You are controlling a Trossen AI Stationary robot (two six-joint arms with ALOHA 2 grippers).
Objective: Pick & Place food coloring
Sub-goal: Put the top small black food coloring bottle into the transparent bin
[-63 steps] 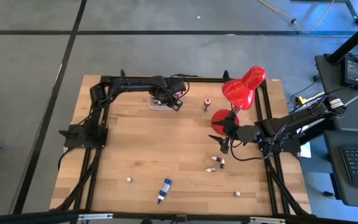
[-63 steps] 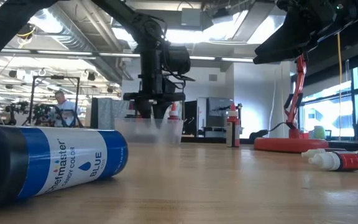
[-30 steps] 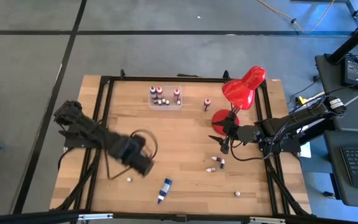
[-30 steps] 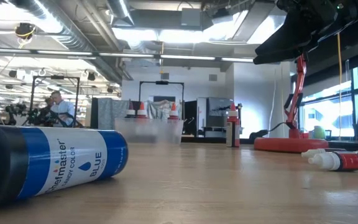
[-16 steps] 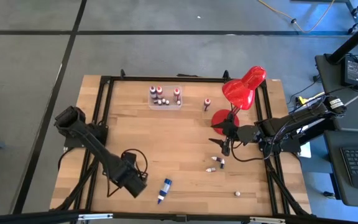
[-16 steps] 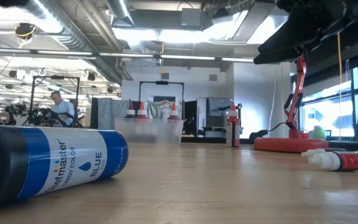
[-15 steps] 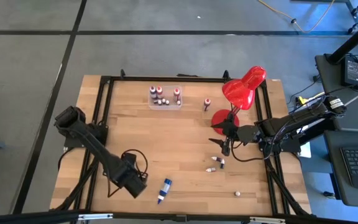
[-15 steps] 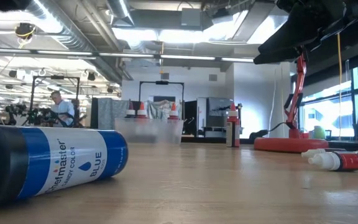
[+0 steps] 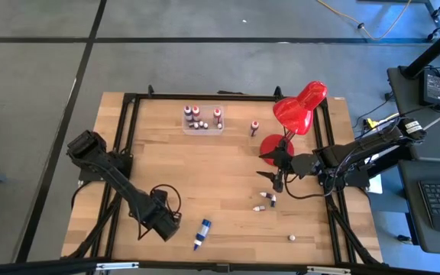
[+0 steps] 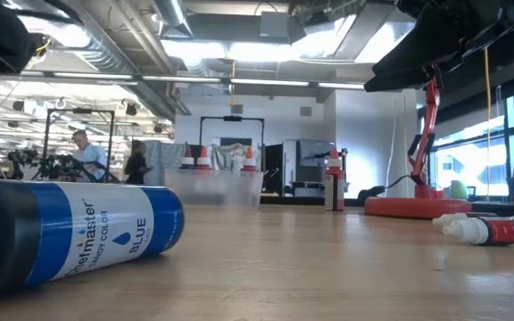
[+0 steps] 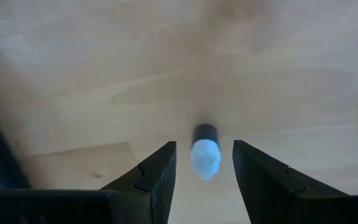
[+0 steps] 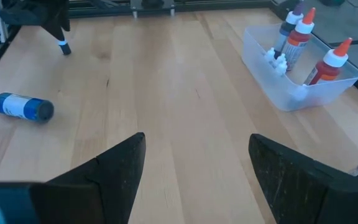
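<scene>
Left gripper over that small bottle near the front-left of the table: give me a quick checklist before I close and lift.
1. Left gripper open: ok.
2. Small bottle lies between the fingers: ok, roughly centred in the left wrist view.
3. Fingers low enough to grip: cannot tell.
4. Blue bottle apart from the gripper: ok.
5. Clear box has room: ok, bottles inside with free space.
6. Right gripper out of the way, near the red lamp: ok.

A small white-capped food coloring bottle (image 11: 204, 154) stands on the wooden table (image 11: 278, 68) between the left gripper's (image 11: 204, 163) parted jaws.
</scene>
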